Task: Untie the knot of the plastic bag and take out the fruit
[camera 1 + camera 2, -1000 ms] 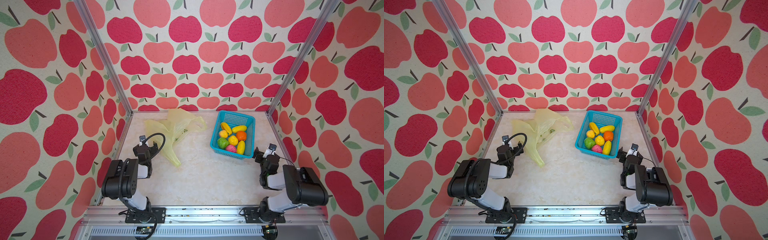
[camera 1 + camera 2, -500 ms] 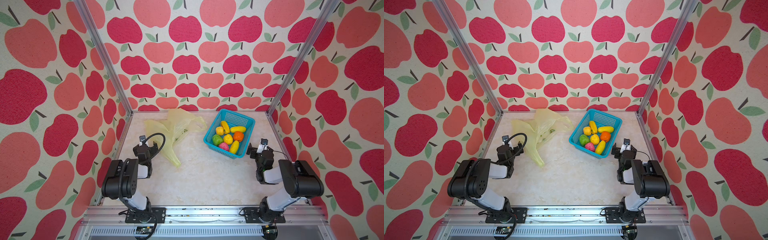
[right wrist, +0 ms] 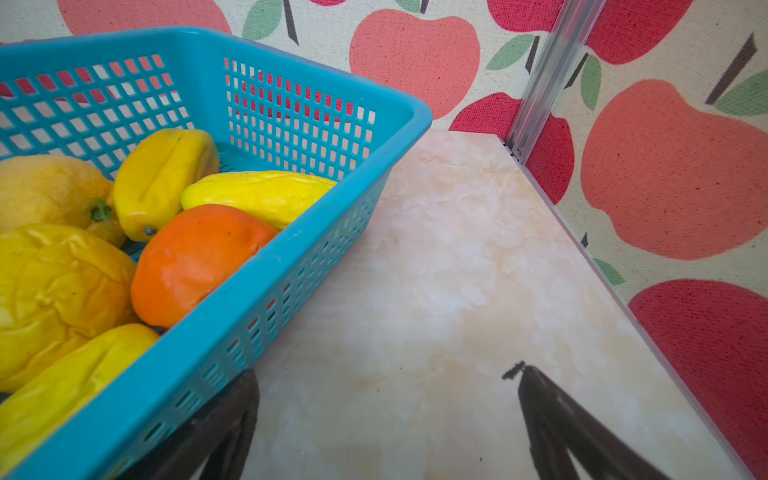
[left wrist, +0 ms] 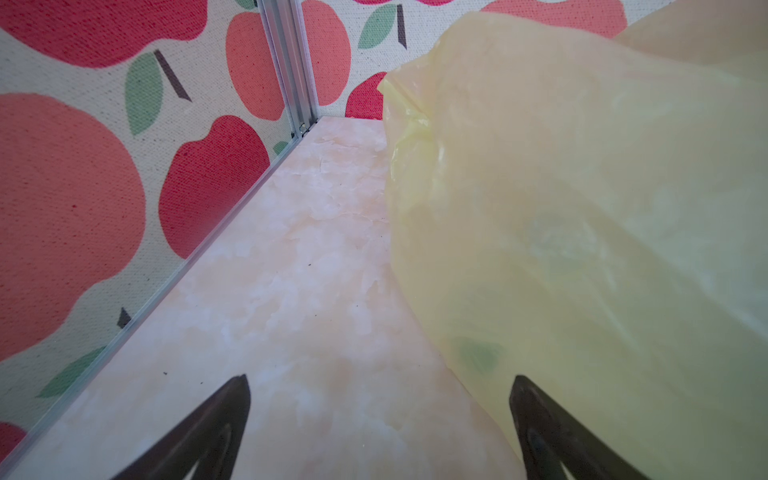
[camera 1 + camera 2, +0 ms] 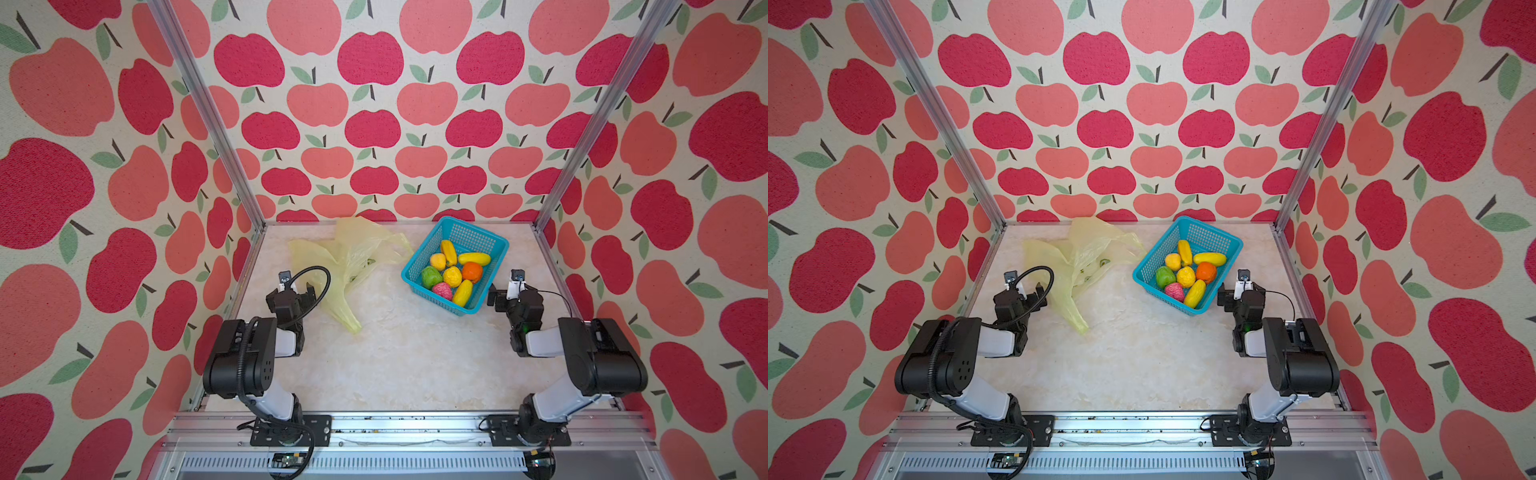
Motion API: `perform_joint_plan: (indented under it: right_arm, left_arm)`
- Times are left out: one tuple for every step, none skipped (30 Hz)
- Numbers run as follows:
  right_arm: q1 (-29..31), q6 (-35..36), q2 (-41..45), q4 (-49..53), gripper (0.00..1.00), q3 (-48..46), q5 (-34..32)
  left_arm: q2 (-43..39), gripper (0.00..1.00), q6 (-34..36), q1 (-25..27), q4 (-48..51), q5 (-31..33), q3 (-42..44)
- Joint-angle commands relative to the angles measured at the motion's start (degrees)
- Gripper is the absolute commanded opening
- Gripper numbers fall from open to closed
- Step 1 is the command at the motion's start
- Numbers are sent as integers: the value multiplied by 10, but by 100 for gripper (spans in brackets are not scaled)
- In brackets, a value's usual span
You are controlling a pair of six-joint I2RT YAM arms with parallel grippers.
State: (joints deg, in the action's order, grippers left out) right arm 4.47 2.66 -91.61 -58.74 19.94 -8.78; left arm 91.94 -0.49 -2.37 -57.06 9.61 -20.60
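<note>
On your desk (image 5: pixel 395 365) the yellow bag (image 5: pixel 353 253) lies crumpled and puffed up at the back, and the fruit (image 5: pixel 453 276) sits in the blue basket (image 5: pixel 471 237) beside it. Your left pincer (image 5: pixel 296 291) by the bag and right pincer (image 5: pixel 507 293) by the basket are both wide open, holding nothing.

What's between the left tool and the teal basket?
The plastic bag: its lower fold lies next to the left tool, then bare table up to the basket. Shows in both top views.
</note>
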Motion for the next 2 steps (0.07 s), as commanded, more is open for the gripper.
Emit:
perform_joint_plan:
  right_arm:
    - [-2,8,6,18,99,10,22]
    - [-2,9,6,14,99,8,21]
  left_arm:
    - [9,99,6,1,-10,4,-2]
    - [9,99,6,1,-10,4,-2]
